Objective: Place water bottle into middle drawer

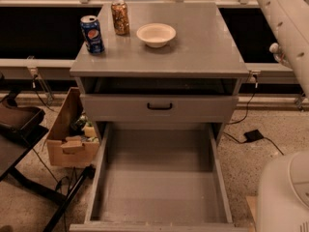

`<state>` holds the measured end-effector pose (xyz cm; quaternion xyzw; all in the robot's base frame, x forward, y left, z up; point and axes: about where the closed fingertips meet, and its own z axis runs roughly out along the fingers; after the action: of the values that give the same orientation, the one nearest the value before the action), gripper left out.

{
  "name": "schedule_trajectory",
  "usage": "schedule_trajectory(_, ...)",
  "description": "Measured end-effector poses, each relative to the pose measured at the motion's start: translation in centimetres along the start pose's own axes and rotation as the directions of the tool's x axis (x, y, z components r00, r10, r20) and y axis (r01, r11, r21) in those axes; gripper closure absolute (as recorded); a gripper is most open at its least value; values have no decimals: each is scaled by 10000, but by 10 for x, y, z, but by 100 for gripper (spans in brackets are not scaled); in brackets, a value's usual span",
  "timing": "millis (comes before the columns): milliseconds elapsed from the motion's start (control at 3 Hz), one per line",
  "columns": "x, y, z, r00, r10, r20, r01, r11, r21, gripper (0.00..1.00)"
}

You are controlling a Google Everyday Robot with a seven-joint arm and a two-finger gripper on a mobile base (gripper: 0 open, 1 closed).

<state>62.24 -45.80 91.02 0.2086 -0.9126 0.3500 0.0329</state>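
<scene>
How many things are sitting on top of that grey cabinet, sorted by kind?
Cans: 2 (blue can, gold-brown can)
Bowls: 1 (white bowl)
Total: 3
The gripper is out of view; only the arm shows, at the right edge.

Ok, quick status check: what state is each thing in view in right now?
Middle drawer: pulled out, nothing in it.
Drawer with black handle: shut.
Pepsi can: upright on the cabinet top.
Gold-brown can: upright behind it.
Bowl: upright, empty.
Cardboard box: open, holding clutter.
Water bottle: mostly hidden behind the arm.
End effector: out of frame; only the arm shows at the right edge.
</scene>
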Motion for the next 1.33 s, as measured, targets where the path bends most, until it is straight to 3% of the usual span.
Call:
schedule_trajectory(333, 4, -9, 5, 9986, -172, 503, 140, 9979, 636, 100)
schedule_trajectory(667, 4, -9, 5, 9986, -172, 503, 140, 9979, 636, 100)
schedule_trajectory(1000, 8, 10, 10, 9940, -609, 904, 657, 9965, -511, 100)
schedule_trajectory(1333, 38, 21, 14, 9609, -849, 2635, 1491, 9606, -2344, 100)
